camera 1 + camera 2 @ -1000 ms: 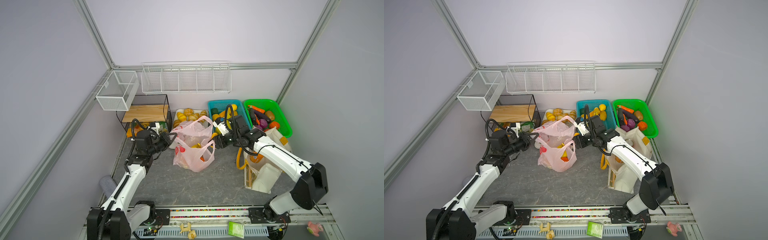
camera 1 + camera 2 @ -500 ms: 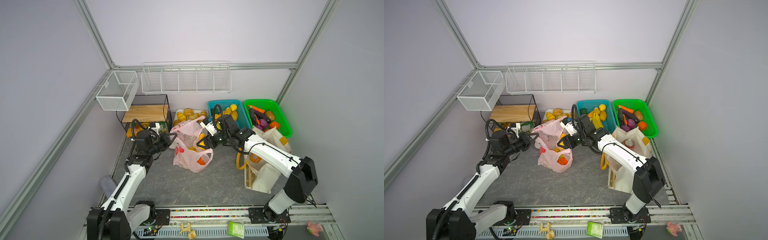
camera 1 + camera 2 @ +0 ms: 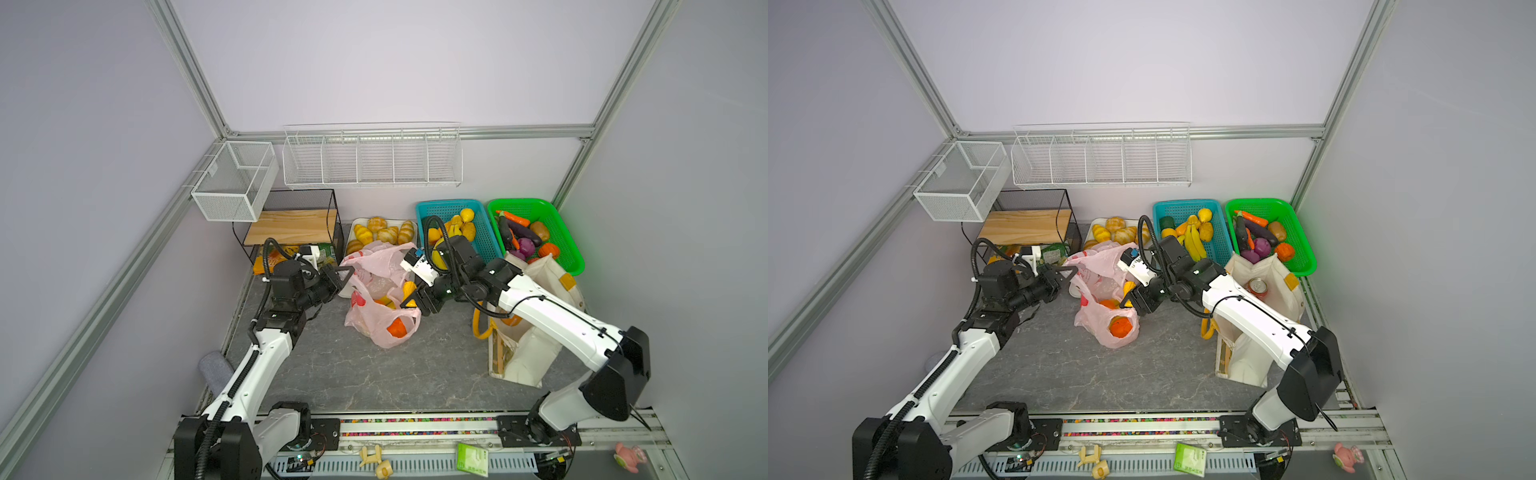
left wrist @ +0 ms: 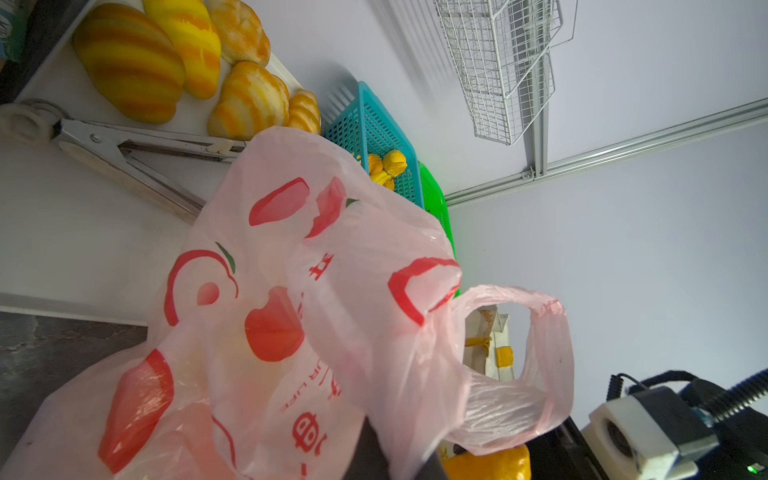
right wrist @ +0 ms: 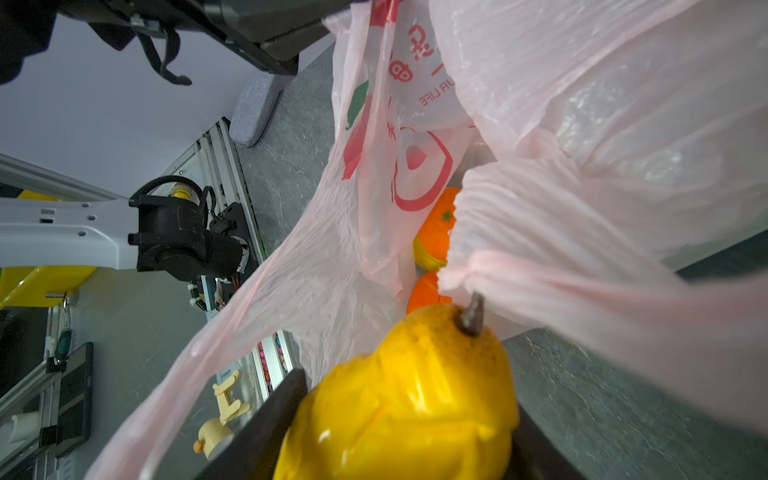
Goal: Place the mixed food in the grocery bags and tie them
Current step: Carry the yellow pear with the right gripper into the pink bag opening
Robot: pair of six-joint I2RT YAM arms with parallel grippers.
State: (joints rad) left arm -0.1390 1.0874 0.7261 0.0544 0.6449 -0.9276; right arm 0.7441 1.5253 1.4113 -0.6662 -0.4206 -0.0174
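Pear (image 5: 407,395) sits clamped in right hand (image 3: 410,296) over pink bag (image 3: 382,328), whose rim left hand (image 3: 347,276) pinches.

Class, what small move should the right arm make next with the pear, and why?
Probably ease the pear a little deeper: the right gripper grips it just at the mouth of the pink bag, which the left gripper holds open.
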